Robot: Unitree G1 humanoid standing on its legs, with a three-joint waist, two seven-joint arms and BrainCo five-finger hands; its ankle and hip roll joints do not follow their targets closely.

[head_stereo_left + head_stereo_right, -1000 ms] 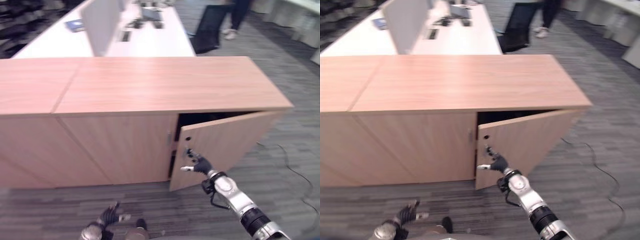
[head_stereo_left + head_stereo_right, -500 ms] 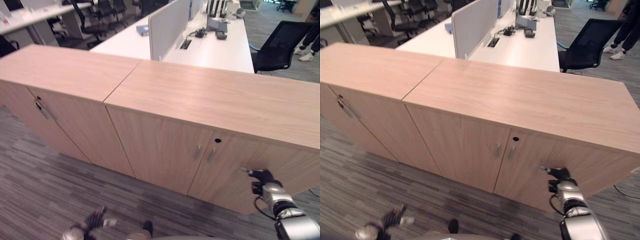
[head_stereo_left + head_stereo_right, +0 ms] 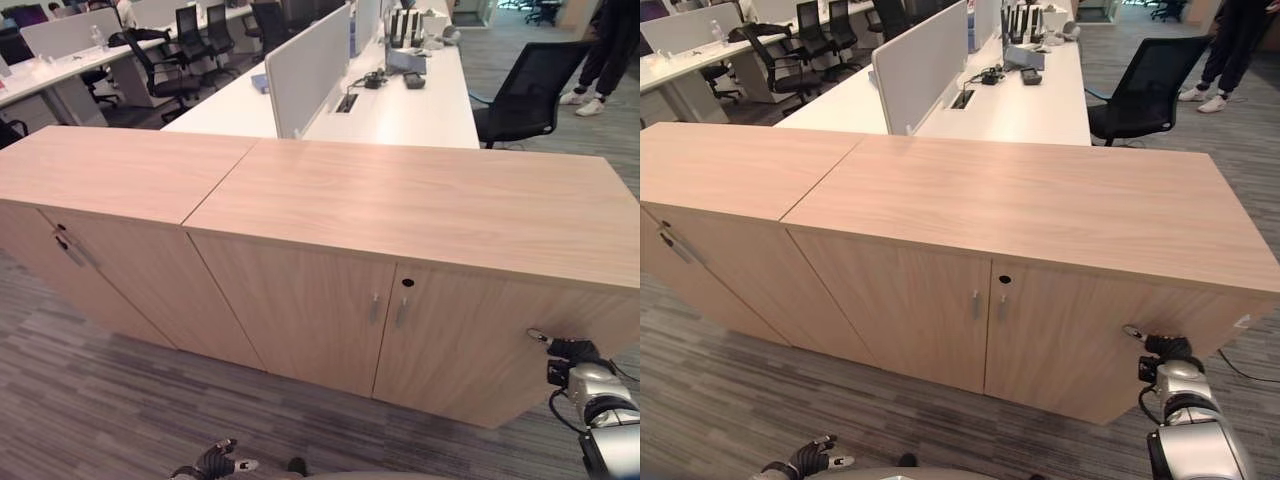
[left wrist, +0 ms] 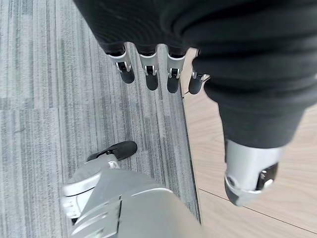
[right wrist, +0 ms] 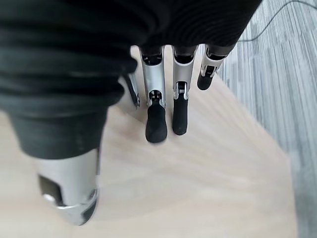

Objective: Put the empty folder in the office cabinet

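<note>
Right eye view, lower right: right hand (image 3: 1164,348) pressed straight fingers against the cabinet door (image 3: 1090,340), apparently shutting it; left hand (image 3: 808,459) hung relaxed.

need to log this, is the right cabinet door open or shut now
Shut, or very nearly: the right door lies flush with its neighbour, no dark gap showing, and the right hand rests straight-fingered against it.

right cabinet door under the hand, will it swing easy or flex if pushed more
The light wood cabinet door looks like a flat rigid panel, so it should swing rather than flex. The right hand presses near its hinged edge, far from the handles, so pushing is probably harder. It already looks nearly flush, so little travel likely remains.
</note>
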